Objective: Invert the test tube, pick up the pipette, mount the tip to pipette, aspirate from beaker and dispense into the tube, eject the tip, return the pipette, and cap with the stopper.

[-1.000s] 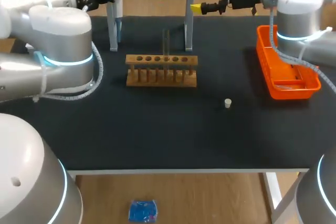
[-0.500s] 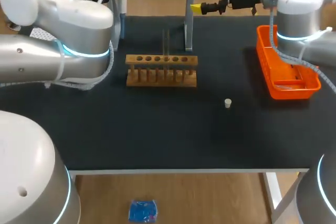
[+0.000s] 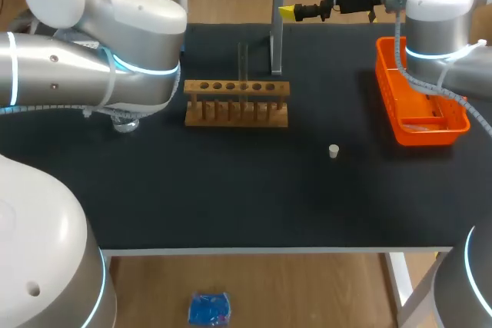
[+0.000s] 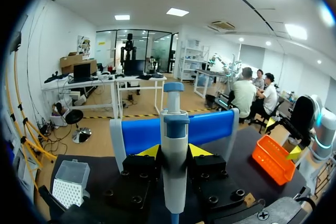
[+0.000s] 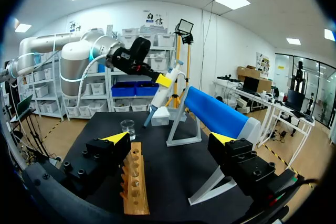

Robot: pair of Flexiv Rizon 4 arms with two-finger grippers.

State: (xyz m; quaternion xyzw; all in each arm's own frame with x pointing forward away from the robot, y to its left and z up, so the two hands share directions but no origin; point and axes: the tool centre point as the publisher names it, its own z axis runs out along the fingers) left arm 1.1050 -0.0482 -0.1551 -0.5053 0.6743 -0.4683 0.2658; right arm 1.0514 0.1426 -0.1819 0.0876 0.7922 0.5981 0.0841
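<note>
Head view mostly hides the left hand (image 4: 174, 151), seemingly clamped on the pipette (image 4: 174, 124); right hand (image 5: 169, 139) apart.

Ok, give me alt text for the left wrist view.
The left gripper is shut on a white pipette with a blue cap, upright between its yellow tips. Beyond it is a blue-barred stand; a tip box and an orange tray sit to either side.

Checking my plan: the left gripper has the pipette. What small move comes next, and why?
Probably swing the pipette away from the tip box and return it to the blue-barred stand. The left gripper is shut on the pipette, the box sits off to the gripper's side rather than under the pipette's end, and no tip seems mounted.
</note>
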